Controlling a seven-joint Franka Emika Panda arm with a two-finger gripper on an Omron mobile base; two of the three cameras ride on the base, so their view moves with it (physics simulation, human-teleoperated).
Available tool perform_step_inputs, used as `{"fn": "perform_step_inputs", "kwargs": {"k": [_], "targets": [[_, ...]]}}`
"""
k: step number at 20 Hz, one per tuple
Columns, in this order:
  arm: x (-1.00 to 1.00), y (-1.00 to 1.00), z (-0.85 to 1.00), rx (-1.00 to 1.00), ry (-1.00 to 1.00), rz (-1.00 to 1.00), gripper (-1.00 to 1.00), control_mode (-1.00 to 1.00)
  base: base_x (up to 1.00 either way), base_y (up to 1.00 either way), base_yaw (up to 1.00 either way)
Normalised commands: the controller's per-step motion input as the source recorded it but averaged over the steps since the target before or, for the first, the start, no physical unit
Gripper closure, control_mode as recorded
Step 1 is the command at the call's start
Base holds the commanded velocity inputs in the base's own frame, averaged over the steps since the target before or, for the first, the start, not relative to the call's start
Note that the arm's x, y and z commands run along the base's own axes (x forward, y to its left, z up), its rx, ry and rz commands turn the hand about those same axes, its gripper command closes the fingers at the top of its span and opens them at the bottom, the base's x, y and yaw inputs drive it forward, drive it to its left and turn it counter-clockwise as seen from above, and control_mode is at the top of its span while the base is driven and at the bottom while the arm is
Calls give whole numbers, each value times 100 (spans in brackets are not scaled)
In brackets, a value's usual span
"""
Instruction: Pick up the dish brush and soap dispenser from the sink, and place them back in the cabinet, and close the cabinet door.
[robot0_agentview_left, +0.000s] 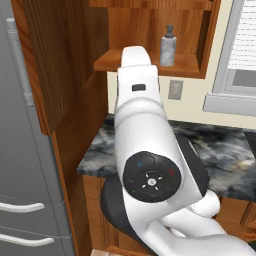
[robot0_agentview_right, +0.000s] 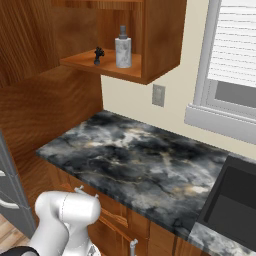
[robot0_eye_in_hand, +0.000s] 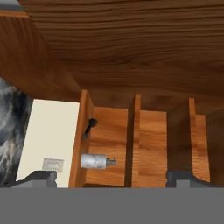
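The cabinet (robot0_agentview_right: 102, 67) is open. On its shelf the white soap dispenser (robot0_agentview_right: 123, 50) stands upright, with the small dark dish brush (robot0_agentview_right: 98, 55) just to its left. Both appear turned on their side in the hand view, the soap dispenser (robot0_eye_in_hand: 94, 161) below the dish brush (robot0_eye_in_hand: 90, 127). My gripper (robot0_eye_in_hand: 113, 179) is open, back from the shelf, and nothing sits between its fingertips (robot0_eye_in_hand: 41, 177). The cabinet door (robot0_agentview_left: 52, 65) is swung open to the left. The soap dispenser (robot0_agentview_left: 168, 47) shows past my arm (robot0_agentview_left: 142, 140). A corner of the black sink (robot0_agentview_right: 232, 200) lies at lower right.
The grey fridge (robot0_agentview_left: 20, 160) stands close on the left beside the open door. A marbled countertop (robot0_agentview_right: 135, 155) runs under the cabinet, with wooden drawers (robot0_agentview_right: 115, 220) below it. A wall outlet (robot0_agentview_right: 158, 95) and a window (robot0_agentview_right: 232, 60) are to the right.
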Motion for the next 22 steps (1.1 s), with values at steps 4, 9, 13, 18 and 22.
{"fn": "perform_step_inputs", "kwargs": {"k": [4,9,13,18,22], "targets": [[-17,42,0,-7,0,6,-100,-100,0,0,0],[-20,46,0,-8,0,6,-100,-100,0,0,0],[-23,43,0,-7,0,6,-100,-100,0,0,0],[-14,36,0,-5,0,6,-100,-100,0,0,0],[-15,35,0,-4,0,5,-100,-100,0,0,0]]}}
